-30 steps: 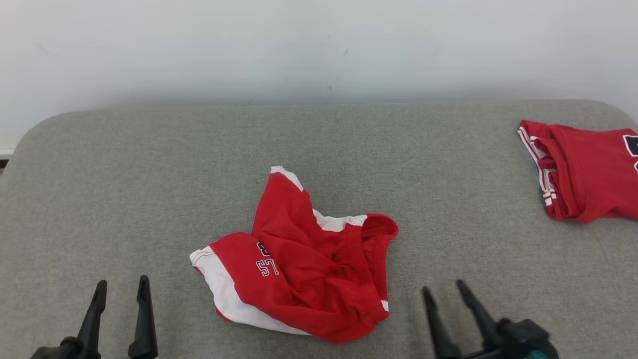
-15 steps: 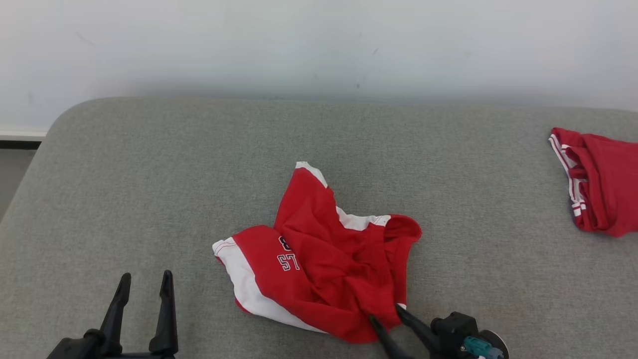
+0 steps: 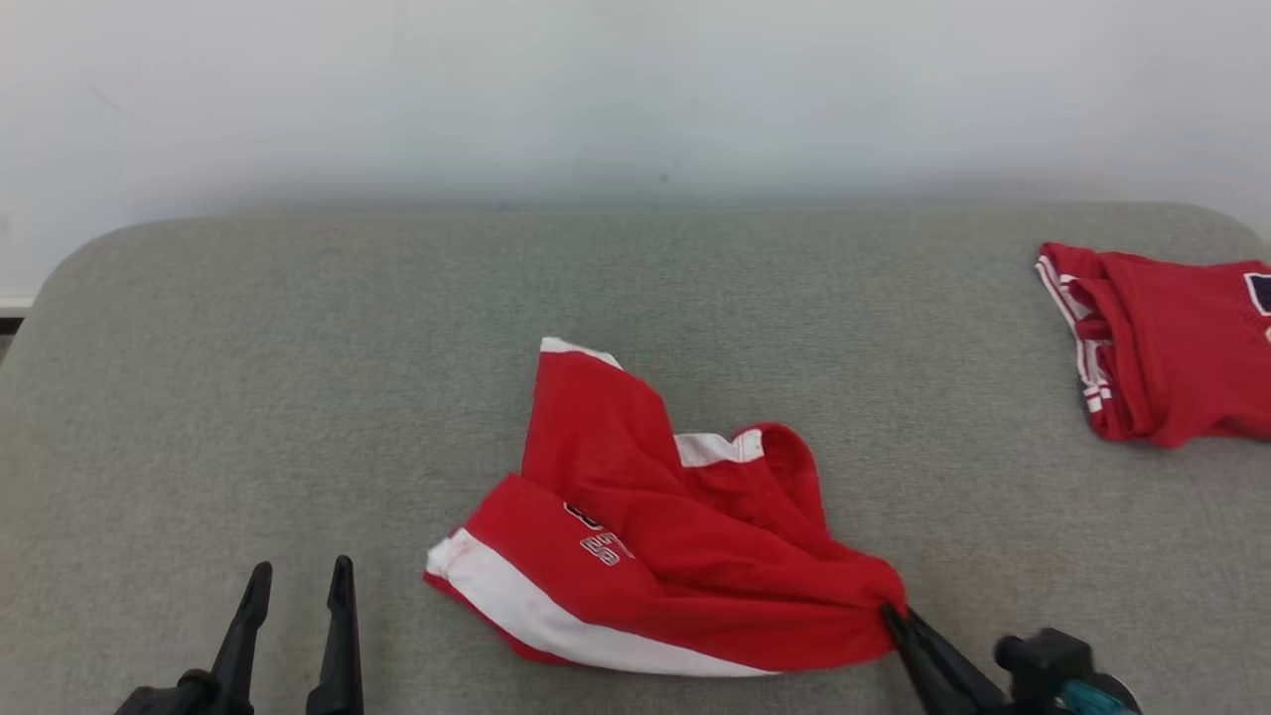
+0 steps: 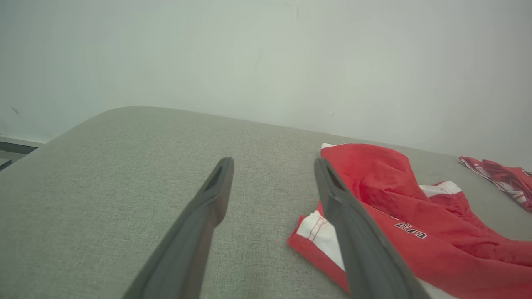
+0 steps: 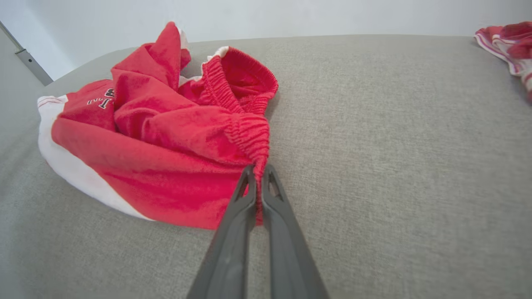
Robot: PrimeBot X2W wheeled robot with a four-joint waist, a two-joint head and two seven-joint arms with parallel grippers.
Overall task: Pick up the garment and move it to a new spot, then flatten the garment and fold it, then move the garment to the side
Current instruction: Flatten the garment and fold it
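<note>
The cushion [image 3: 248, 348] is covered in grey woven cloth, matt, with a coarse, slightly speckled weave right out to its rounded corners. The shorts [image 3: 685, 576] are soft red cloth, matt and faintly fuzzy, with smoother white cloth bands. Their waistband [image 5: 249, 128] is gathered elastic, finely ribbed. The lettering [image 3: 599, 536] is dark with a pale outline; printed or stitched, I cannot tell. Near the far right edge, the other red garment [image 3: 1172, 348] is similar matt cloth with white striped trim. The left gripper [image 3: 302, 566] and right gripper [image 5: 259, 169] have fingers of dark, smooth, matt material that looks like plastic. The wall [image 3: 635, 99] is pale, smooth and matt.
</note>
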